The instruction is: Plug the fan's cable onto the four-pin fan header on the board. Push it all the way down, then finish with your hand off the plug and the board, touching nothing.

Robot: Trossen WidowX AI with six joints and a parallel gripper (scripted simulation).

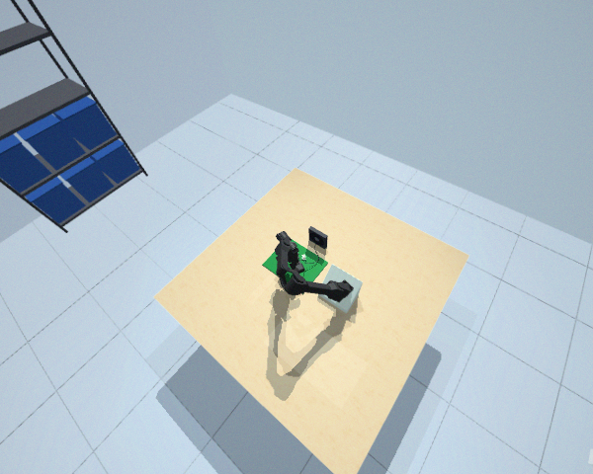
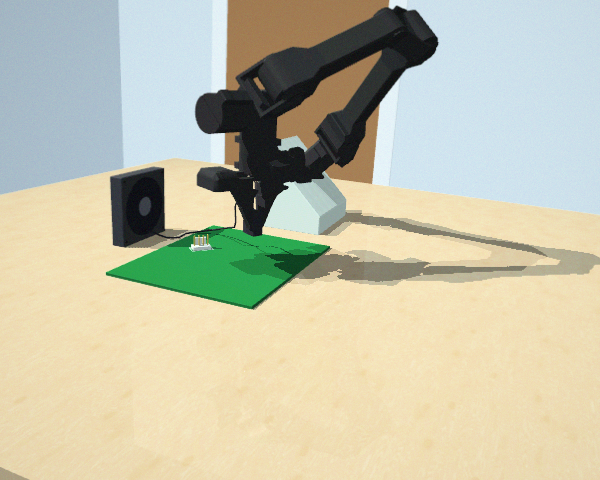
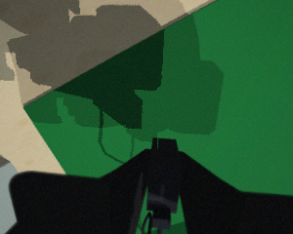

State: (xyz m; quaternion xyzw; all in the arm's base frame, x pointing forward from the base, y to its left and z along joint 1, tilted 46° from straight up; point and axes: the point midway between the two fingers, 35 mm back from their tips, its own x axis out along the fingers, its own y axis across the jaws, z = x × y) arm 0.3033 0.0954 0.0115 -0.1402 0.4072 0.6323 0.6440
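The black cable plug (image 3: 162,195) is between my fingers, largely covered by them. My gripper (image 2: 252,226) (image 3: 163,156) is shut on it, pointing down a little above the green board (image 2: 186,279) (image 3: 254,97) (image 1: 271,264). The four-pin header (image 2: 201,246) (image 1: 303,257), white with upright gold-coloured pins, stands on the board to the left of my fingertips in the exterior view. It is out of the wrist view. The thin black cable (image 2: 176,237) runs from the fan (image 2: 137,206) (image 1: 317,237) and rises towards my gripper. The plug's lower end cannot be told from the fingertips.
The fan stands upright on the wooden table (image 1: 388,245) (image 2: 341,361) beside the board. A pale angular block (image 2: 295,217) (image 1: 332,276) stands behind my gripper in the exterior view, under part of the arm. The arm's shadow falls over the board and table.
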